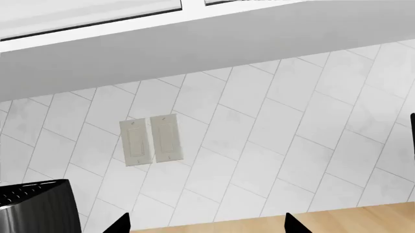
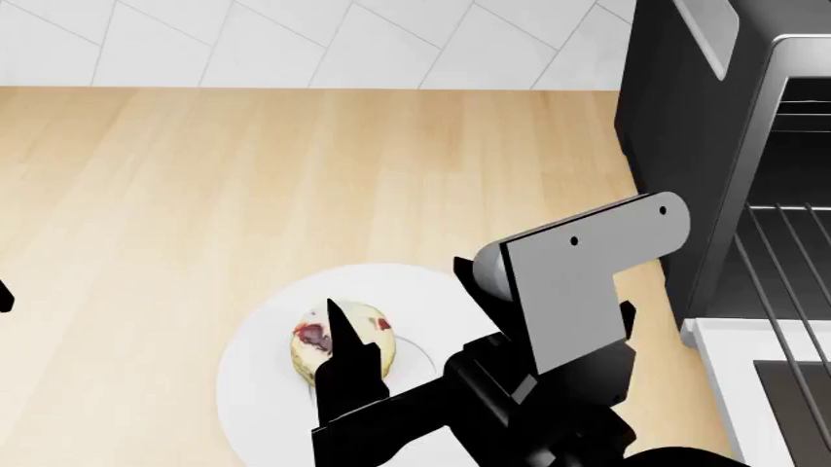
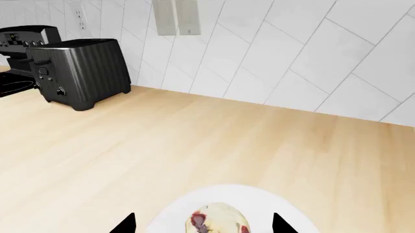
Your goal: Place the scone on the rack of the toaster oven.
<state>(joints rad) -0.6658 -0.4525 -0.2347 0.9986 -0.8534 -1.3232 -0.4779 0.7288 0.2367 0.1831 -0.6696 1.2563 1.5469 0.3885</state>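
The scone (image 2: 370, 336) is pale yellow with dark red berry bits and lies on a round white plate (image 2: 260, 389) on the wooden counter. My right gripper (image 3: 204, 225) hovers over it, open, its two black fingertips (image 3: 125, 225) standing either side of the scone (image 3: 217, 221) without touching it. At the right edge stands the toaster oven (image 2: 668, 117), its door open, and the wire rack (image 2: 779, 277) shows inside. My left gripper (image 1: 207, 224) is open and holds nothing; it points at the tiled wall above the counter.
A black toaster (image 3: 81, 70) stands at the back of the counter by the wall, with a stove (image 3: 19, 36) beyond it. Two wall switches (image 1: 150, 140) sit on the white tiles. Bare wooden counter (image 2: 325, 175) lies between the plate and the wall.
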